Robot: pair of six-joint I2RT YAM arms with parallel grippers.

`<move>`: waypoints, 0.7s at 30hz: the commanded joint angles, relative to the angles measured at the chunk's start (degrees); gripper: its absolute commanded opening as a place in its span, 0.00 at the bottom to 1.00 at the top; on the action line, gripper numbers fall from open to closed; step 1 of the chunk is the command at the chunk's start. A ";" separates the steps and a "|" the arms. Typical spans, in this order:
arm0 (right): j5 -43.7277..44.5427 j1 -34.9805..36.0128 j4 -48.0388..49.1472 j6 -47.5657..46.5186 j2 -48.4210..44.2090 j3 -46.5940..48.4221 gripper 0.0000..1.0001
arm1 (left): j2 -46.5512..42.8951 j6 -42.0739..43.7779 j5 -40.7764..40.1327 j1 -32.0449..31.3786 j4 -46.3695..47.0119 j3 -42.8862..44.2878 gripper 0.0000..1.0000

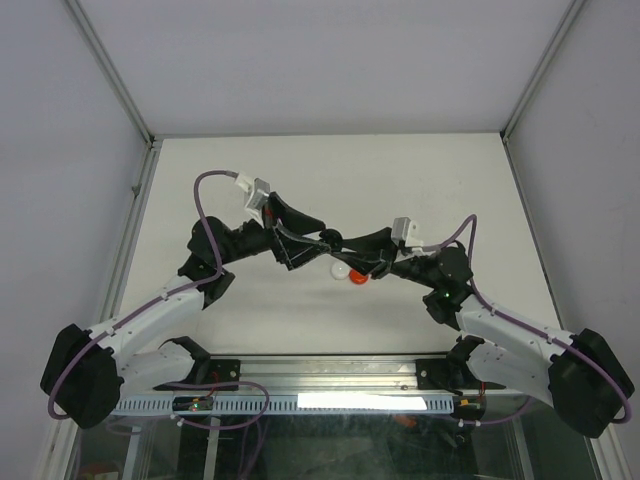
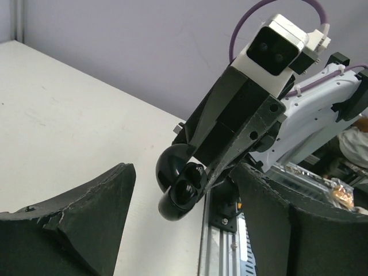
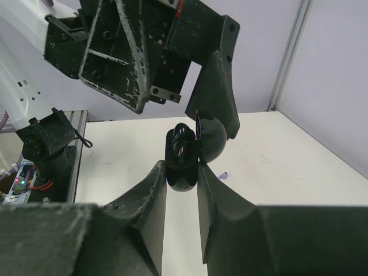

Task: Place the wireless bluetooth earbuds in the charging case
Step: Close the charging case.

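Observation:
My right gripper (image 3: 181, 172) is shut on a black charging case (image 3: 183, 172) and holds it above the table with its round lid (image 3: 211, 138) swung open. Two black earbuds (image 3: 183, 145) sit side by side in the case's wells; they also show in the left wrist view (image 2: 190, 184). Facing the case (image 2: 175, 198) at close range, my left gripper (image 2: 185, 172) is open with nothing between its fingers. One of its fingers (image 3: 221, 98) hangs just behind the lid. From above, both grippers (image 1: 305, 245) (image 1: 362, 245) meet at the table's middle.
A small purple earbud (image 3: 223, 175) lies on the white table beyond the case. A white round case (image 1: 339, 268) and a red one (image 1: 357, 279) rest on the table under the grippers. A metal rail (image 1: 330, 400) runs along the near edge; frame posts stand at the back corners.

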 commanded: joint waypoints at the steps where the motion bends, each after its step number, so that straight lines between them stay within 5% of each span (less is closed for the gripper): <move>1: -1.57 -0.04 2.45 0.62 0.11 2.66 0.00 | 2.46 -7.56 5.08 1.18 3.24 3.51 0.74; 21: -2.31 -0.05 -10.10 0.88 1.31 5.64 0.00 | 4.87 -11.44 15.15 1.20 8.96 4.97 0.66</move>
